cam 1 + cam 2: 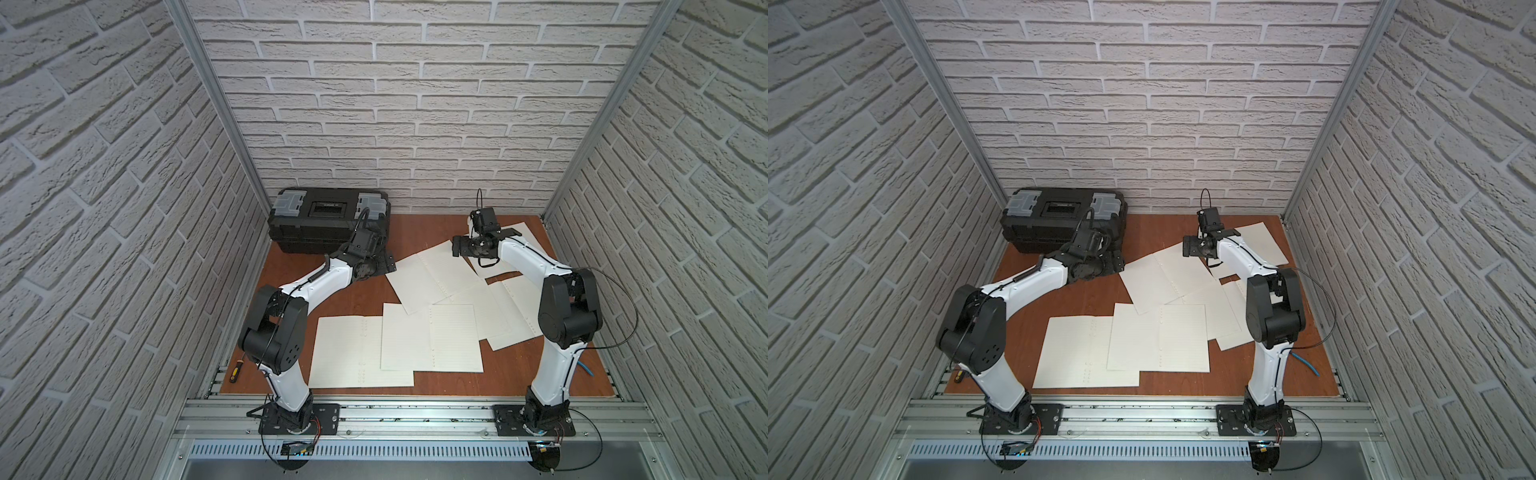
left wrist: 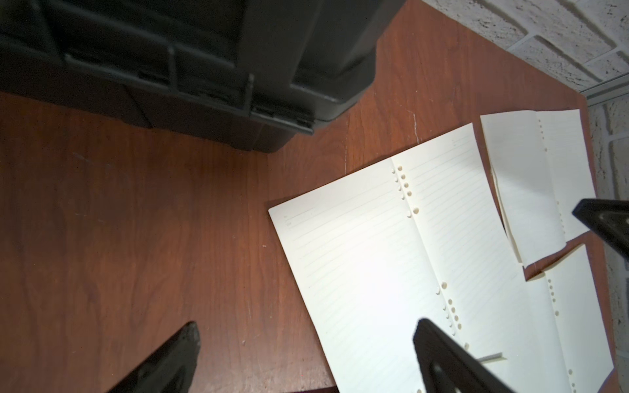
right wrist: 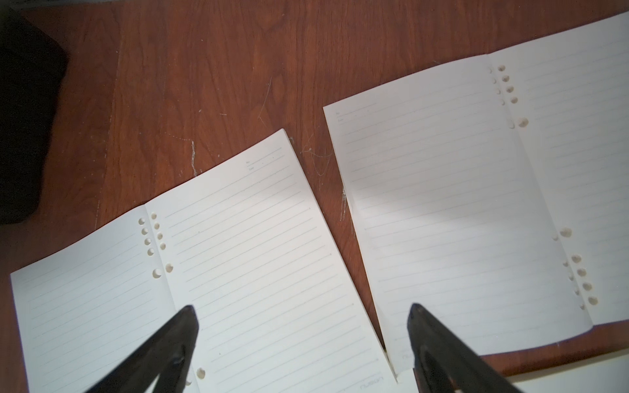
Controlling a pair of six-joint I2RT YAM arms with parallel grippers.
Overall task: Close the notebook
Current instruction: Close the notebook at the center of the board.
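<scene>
Several open spreads (image 1: 432, 340) of lined, punched pages lie scattered and overlapping on the tabletop (image 1: 353, 299), and none shows a cover. The notebook (image 1: 428, 278) meant is most likely the spread just beside the toolbox (image 1: 328, 218), on the side toward the right arm, lying flat and fully open. The left tool (image 2: 306, 326) hangs between the toolbox and that spread, its fingers wide apart and empty, one of them over the notebook's page. The right tool (image 3: 303, 311), likewise wide apart with nothing in it, hovers farther from the toolbox, above the gap between two spreads. The risk from here is the paper itself. A finger sliding under an edge may lift only a few thin sheets, so the half folds partway and flops back. No binding is visible, so the pages could fan out or skid across the smooth wood. Overlapping neighbours could be dragged along, or the wrong spread caught. The left tool, working so near the toolbox, could also knock against it.
</scene>
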